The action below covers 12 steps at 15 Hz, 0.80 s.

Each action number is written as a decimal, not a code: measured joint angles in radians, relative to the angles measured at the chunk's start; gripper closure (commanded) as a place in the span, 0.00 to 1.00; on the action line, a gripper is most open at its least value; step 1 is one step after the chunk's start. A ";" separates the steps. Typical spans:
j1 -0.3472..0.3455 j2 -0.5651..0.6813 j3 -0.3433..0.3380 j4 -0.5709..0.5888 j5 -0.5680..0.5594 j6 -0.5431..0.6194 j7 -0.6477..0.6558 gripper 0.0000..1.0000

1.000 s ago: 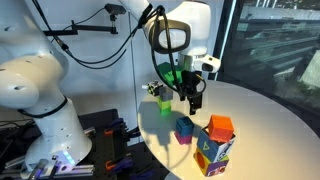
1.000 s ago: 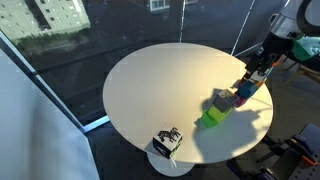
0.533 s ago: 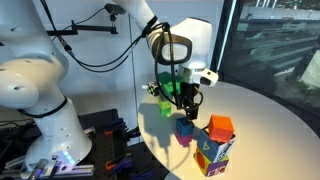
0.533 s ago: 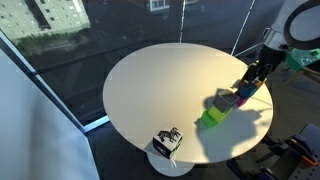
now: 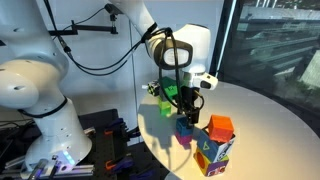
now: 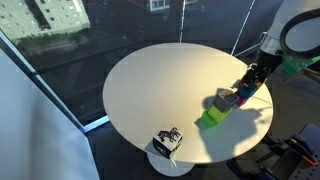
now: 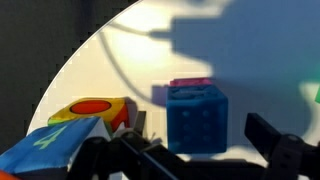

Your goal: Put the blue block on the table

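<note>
The blue block [image 7: 197,118] stands on a magenta cube [image 7: 190,83] on the white round table [image 7: 250,70]. In the wrist view my gripper [image 7: 200,150] is open, with one finger on each side of the blue block and a gap to it. In an exterior view the gripper [image 5: 188,110] hangs just over the blue block [image 5: 185,126] near the table's [image 5: 270,120] edge. In an exterior view the gripper [image 6: 247,88] partly hides the block stack [image 6: 230,99] on the table [image 6: 150,90].
A multicoloured letter cube [image 5: 213,155] with an orange block [image 5: 221,126] on top stands close beside the stack, also in the wrist view [image 7: 70,135]. A green block [image 5: 164,99] [image 6: 211,117] stands behind. A small black-and-white object [image 6: 168,142] is at the table's edge.
The gripper has come down to the blue block. The blocks have not moved.
</note>
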 measured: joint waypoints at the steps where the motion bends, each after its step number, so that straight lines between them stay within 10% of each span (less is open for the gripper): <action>1: 0.000 0.006 0.000 0.000 -0.012 0.010 0.005 0.00; 5: 0.000 0.030 -0.001 -0.001 -0.045 0.045 0.027 0.00; 6: 0.000 0.035 -0.001 -0.001 -0.047 0.052 0.029 0.25; 12: 0.000 0.061 -0.003 -0.002 -0.047 0.079 0.037 0.67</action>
